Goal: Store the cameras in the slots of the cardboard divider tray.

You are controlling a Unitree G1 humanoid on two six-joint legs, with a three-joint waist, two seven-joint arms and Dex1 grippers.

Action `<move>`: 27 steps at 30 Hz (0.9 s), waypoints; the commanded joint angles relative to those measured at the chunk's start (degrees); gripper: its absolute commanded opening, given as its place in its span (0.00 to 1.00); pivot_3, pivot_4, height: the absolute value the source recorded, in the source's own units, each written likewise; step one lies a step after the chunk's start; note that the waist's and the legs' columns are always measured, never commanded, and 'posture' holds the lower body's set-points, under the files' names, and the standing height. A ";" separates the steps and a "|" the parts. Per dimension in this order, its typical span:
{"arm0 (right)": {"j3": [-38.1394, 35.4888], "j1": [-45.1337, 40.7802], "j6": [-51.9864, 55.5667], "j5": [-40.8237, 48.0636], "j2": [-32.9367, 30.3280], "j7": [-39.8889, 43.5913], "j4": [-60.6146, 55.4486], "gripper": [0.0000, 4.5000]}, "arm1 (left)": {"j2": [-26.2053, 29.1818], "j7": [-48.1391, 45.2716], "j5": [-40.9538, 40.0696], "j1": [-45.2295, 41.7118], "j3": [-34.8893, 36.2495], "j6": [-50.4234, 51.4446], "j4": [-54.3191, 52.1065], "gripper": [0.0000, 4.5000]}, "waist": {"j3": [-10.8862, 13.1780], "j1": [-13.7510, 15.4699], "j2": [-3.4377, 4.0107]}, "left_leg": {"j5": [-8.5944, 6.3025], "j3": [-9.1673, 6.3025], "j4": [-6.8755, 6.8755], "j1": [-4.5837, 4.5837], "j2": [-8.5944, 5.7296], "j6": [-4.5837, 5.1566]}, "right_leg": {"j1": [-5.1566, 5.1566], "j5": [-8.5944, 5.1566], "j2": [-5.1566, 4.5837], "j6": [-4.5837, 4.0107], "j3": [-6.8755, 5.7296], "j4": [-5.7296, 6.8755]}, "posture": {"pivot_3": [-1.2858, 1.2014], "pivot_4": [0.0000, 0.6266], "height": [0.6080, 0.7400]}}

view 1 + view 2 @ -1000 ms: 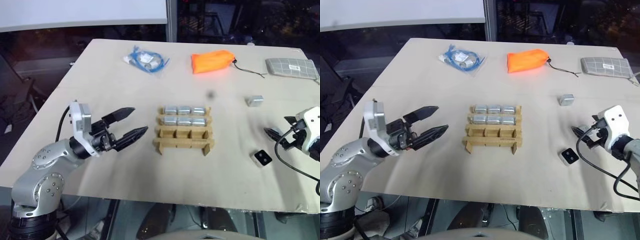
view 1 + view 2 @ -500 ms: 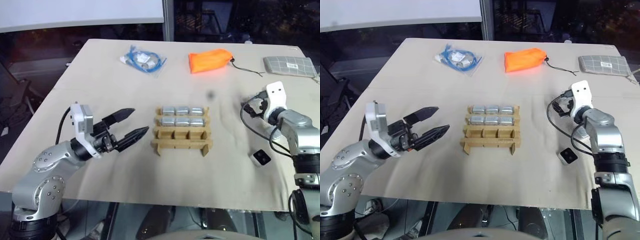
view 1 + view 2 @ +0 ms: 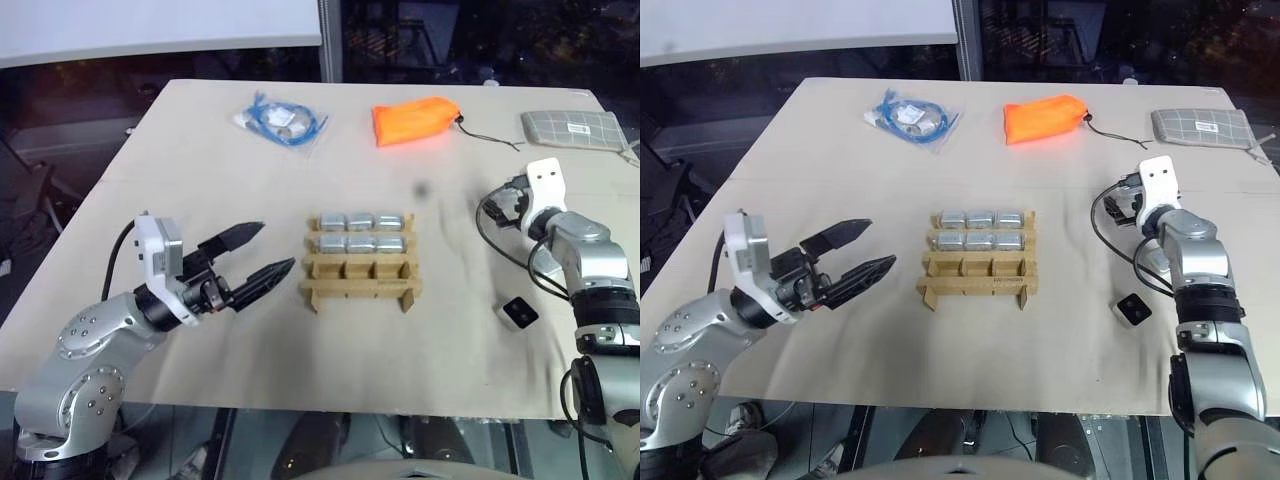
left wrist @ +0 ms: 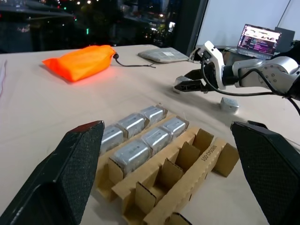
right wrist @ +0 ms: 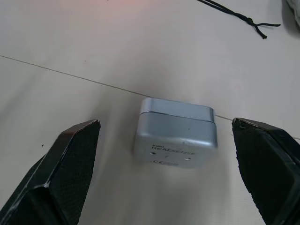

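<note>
right gripper (image 5: pixel 164 187) now forward, astride camera (image 5: pixel 175 134) (pouch (image 3: pixel 415 120) probably clear)

Tan-brown cardboard divider tray (image 3: pixel 360 290), a grid of interlocking strips with three rows of three slots, lies flat at the centre of the frame. Six small silver-grey boxy cameras with rounded corners (image 3: pixel 361 232) fill the two upper rows; the lowest row stands empty. A seventh camera (image 3: pixel 518 313), black lens face up, lies at lower right. An eighth silver-grey camera (image 5: pixel 176 133) rests flat on the surface, printed face showing.
</note>
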 commanded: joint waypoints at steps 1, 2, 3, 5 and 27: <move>-4.77 6.54 7.92 4.60 -5.13 3.89 -16.12 1.00 | 0.00 0.03 -0.77 0.76 1.92 -1.32 -2.33 1.00 | 0.01 0.62 0.02 | -0.01 -0.06 0.00 -0.04 0.00 0.01 | 0.00 0.00 -0.02 0.00 -0.04 -0.02 | 0.52 0.24 1.00; -6.57 9.63 11.33 6.40 -6.48 4.58 -21.43 1.00 | -0.01 -0.01 -0.78 1.02 2.01 -1.39 -2.38 1.00 | 0.01 0.74 0.02 | -0.03 -0.12 0.00 -0.09 0.00 0.04 | -0.02 0.00 -0.03 0.00 -0.04 -0.05 | 0.52 0.24 1.00; -8.43 12.98 14.52 8.33 -7.83 5.46 -26.68 1.00 | -0.02 -0.07 -0.83 1.26 2.06 -1.43 -2.39 1.00 | 0.01 1.00 0.03 | -0.05 -0.09 0.01 -0.10 -0.01 0.06 | -0.03 0.00 -0.02 0.00 -0.06 -0.06 | 0.52 0.24 1.00; -13.37 21.32 20.75 13.44 -10.53 8.28 -39.06 1.00 | -0.06 -0.26 -0.96 1.31 1.71 -1.37 -2.10 1.00 | 0.03 1.27 0.06 | -0.09 -0.07 0.02 -0.14 -0.01 0.09 | -0.07 0.00 -0.03 0.01 -0.05 -0.07 | 0.52 0.24 1.00; -22.59 56.81 28.50 24.15 -16.01 12.47 -66.90 1.00 | 8.25 -22.06 2.81 -7.92 -9.99 -1.42 5.56 1.00 | 0.02 1.54 0.02 | -0.28 0.14 0.20 -0.03 0.04 0.36 | 0.11 0.00 -0.04 0.11 0.04 -0.12 | 0.52 0.24 1.00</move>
